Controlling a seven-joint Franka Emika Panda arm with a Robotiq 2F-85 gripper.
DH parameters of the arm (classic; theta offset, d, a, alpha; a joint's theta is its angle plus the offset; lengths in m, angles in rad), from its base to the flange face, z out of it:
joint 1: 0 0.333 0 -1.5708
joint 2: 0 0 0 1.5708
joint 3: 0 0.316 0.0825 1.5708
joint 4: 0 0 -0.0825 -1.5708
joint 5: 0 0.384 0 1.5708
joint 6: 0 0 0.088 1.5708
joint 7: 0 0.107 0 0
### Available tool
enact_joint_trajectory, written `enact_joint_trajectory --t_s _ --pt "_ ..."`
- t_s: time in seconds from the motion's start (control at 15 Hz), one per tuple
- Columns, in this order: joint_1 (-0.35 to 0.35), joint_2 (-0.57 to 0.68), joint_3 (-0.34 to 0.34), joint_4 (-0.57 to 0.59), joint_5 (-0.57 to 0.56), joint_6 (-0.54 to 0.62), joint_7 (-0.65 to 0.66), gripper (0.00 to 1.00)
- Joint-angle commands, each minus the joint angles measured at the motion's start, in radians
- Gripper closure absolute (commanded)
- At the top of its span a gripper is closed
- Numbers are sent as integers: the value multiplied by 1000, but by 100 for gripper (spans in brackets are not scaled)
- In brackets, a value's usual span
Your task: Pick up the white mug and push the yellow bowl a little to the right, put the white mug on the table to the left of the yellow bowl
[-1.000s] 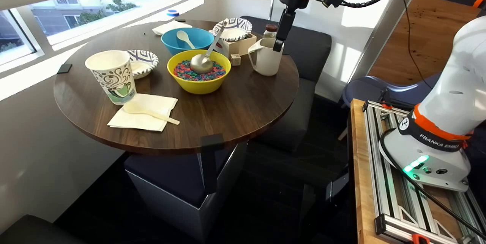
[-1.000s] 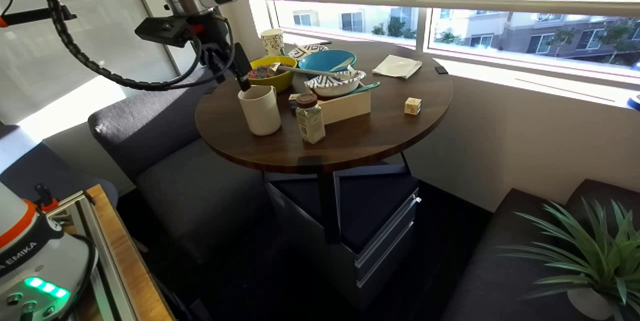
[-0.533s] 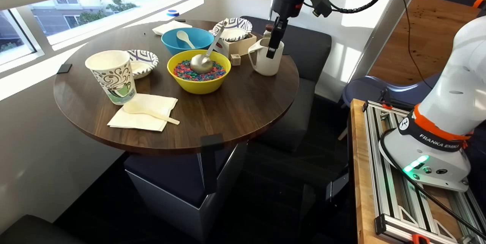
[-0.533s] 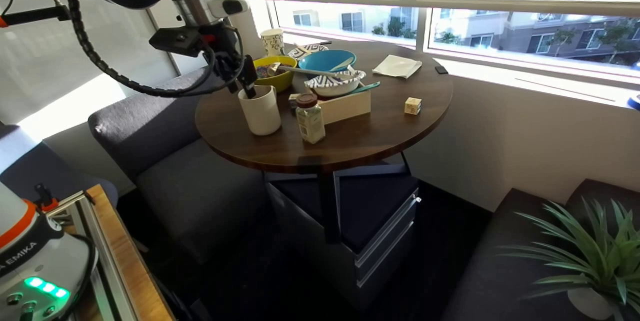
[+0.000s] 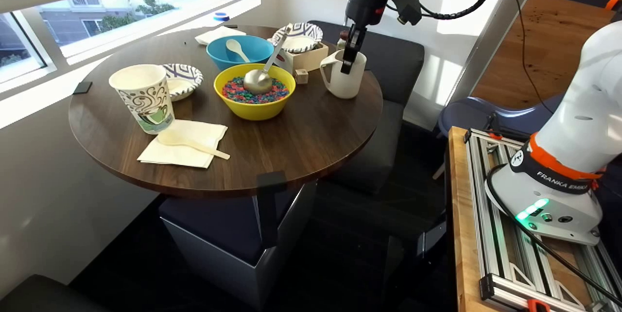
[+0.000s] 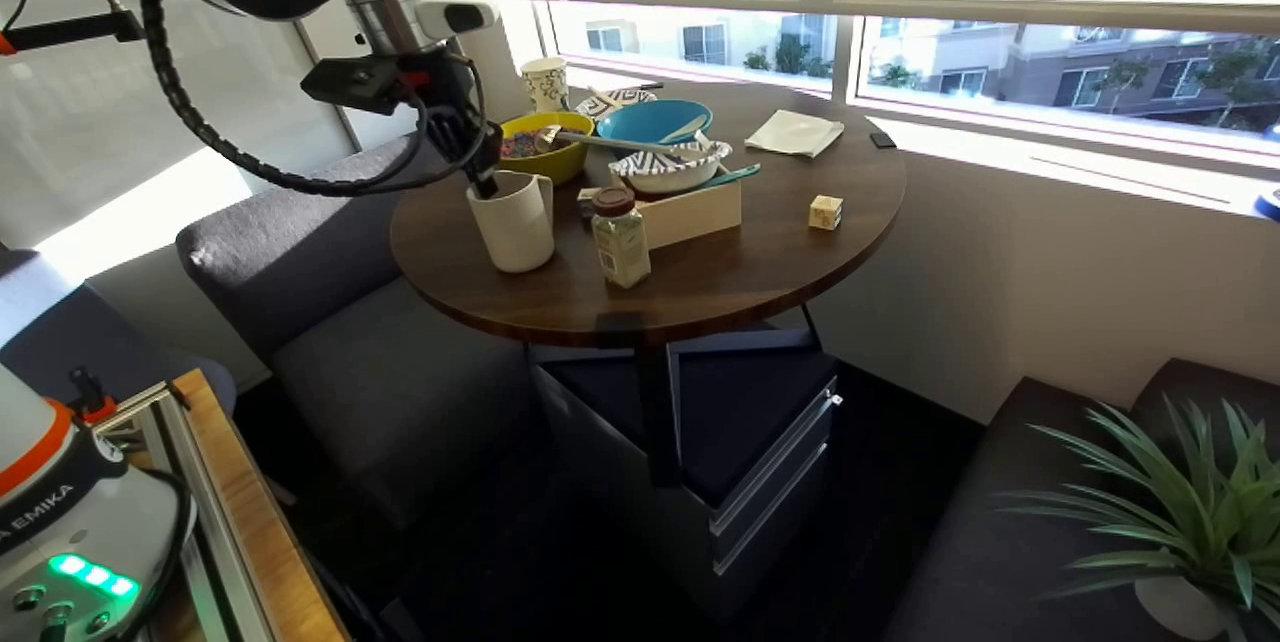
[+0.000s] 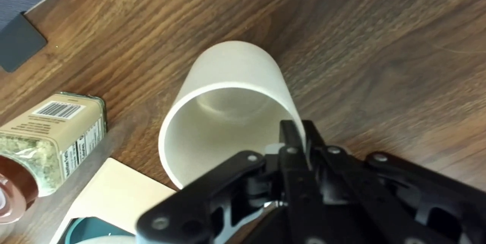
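The white mug (image 5: 347,87) stands on the round dark-brown table (image 5: 272,144), to the right of the yellow bowl (image 5: 257,111) in an exterior view. My gripper (image 7: 302,125) is shut on the mug's rim. In the wrist view, one black finger reaches inside the white mug (image 7: 239,63) and its partner presses the outer wall. In an exterior view the gripper (image 6: 486,188) comes down onto the mug's near rim. The mug's base touches the table. The yellow bowl holds coloured bits and a metal ladle.
A light blue bowl (image 5: 257,52) stands behind the yellow one. By the mug are a spice jar (image 6: 621,242), a wooden box (image 6: 700,214) and a small wooden cube (image 5: 301,76). A patterned paper cup (image 5: 146,98) and a napkin (image 5: 194,154) lie on the far side.
My gripper has come down over the mug's rim, then gone from open to shut on it. The mug has shifted slightly, away from the yellow bowl. The bowl has stayed put.
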Motion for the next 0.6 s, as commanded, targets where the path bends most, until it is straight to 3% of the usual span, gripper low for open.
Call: enact_joint_trajectory --t_s 0.0,0.53 --pt "-8 -12 25 6 -14 -36 34 100" --pt "117 -105 97 47 74 -129 -70 99"
